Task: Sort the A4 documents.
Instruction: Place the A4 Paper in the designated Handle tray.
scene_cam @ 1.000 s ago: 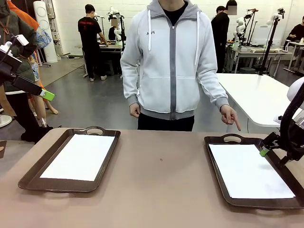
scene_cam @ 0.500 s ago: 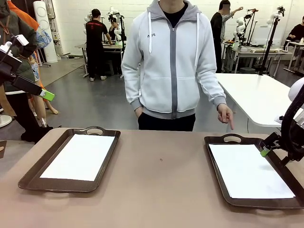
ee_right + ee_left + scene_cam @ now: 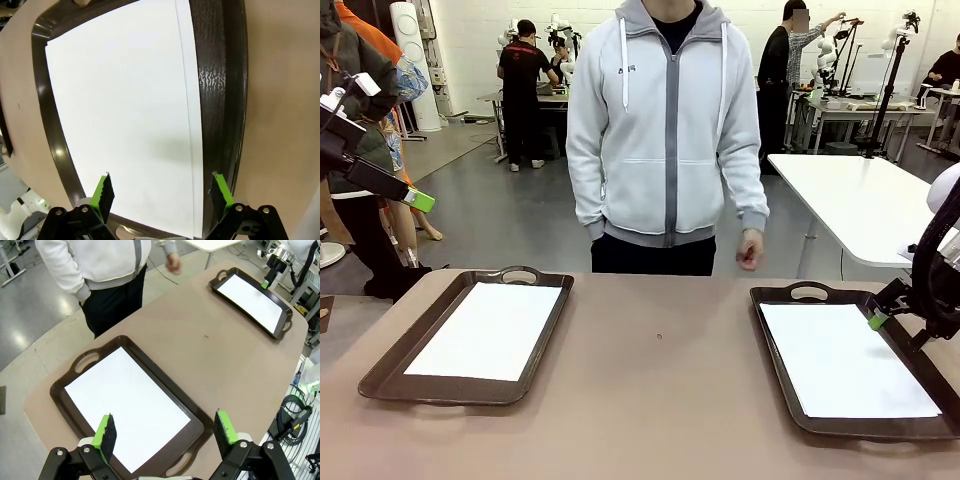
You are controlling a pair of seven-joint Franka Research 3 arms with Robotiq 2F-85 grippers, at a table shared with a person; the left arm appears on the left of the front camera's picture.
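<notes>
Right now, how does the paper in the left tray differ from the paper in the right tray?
The paper in the left tray looks like one neat sheet with the left pincer open high above it. The paper in the right tray shows a second sheet's edge sticking out along one side, so it is a slightly shifted stack, and the right pincer hangs open close over it. Both are blank, white and lie flat in dark brown handled trays.

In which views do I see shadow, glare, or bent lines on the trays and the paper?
Right wrist view: a soft grey shadow lies on the white paper near the right claw, and the right tray rim shows small highlights. Left wrist view: the wide lens bows the table edge; the left tray rim is sharp. Front view: even light, no strong glare.
</notes>
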